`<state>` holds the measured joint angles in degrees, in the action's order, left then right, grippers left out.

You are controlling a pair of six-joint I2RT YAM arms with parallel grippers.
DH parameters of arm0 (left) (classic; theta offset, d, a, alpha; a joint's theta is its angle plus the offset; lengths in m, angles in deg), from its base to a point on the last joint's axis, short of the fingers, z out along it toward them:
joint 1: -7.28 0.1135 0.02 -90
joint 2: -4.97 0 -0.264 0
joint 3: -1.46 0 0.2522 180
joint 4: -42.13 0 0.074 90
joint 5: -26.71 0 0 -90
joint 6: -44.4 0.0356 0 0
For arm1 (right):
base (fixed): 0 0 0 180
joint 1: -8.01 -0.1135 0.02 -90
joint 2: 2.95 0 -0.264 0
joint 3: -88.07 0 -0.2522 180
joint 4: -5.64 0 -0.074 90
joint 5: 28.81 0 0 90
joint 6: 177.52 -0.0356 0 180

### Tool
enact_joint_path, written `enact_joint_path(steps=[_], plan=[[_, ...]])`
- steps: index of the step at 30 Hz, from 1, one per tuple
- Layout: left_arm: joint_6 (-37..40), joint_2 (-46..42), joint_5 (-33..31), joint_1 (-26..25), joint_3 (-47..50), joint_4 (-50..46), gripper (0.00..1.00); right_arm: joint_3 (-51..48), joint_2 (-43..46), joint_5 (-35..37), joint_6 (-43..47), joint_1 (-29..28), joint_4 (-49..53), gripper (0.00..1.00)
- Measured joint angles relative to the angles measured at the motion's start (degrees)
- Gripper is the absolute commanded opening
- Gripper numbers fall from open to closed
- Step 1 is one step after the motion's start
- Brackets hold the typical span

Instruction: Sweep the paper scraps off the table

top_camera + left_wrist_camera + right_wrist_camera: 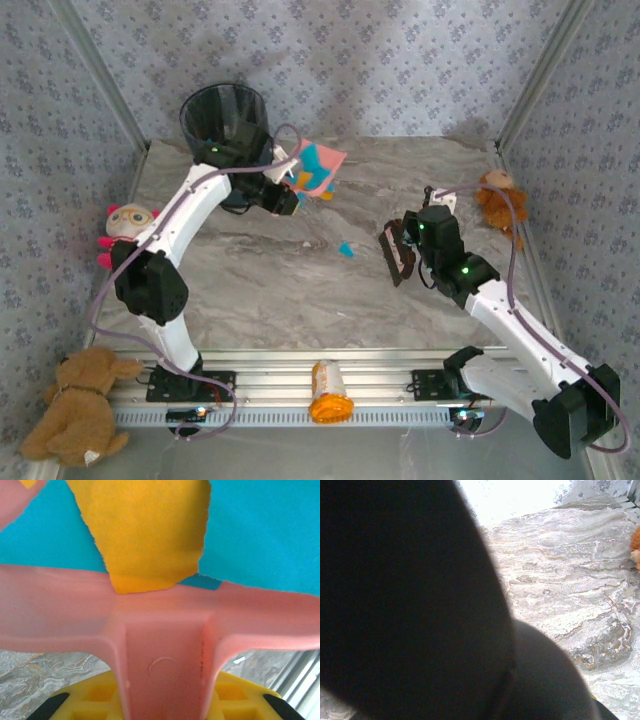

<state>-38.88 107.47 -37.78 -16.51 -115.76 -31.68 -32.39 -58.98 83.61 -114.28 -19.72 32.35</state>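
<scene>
- Top external view: left tool (285, 190) is clamping the pink dustpan (318, 168) by its handle, carrying paper scraps (145, 530) near the far edge of the tabletop (260, 290).
- One turquoise scrap (345, 250) is lying mid-tabletop.
- Right tool (410, 240) is squeezing tight on a dark brush (397, 258).

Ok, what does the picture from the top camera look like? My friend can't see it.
The left gripper holds a pink dustpan of orange and blue paper scraps near a black bin at the back of the marble table. The right gripper holds a dark brush, and a few scraps lie on the table.
</scene>
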Motion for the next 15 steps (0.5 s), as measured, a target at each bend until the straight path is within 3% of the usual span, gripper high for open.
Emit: enact_joint_path(steps=[15], plan=[[-10.6,4.0,10.5,9.5,-15.1,0.1,0.0,0.0,-1.4,-1.1,-0.7,0.3,-0.5,0.0]])
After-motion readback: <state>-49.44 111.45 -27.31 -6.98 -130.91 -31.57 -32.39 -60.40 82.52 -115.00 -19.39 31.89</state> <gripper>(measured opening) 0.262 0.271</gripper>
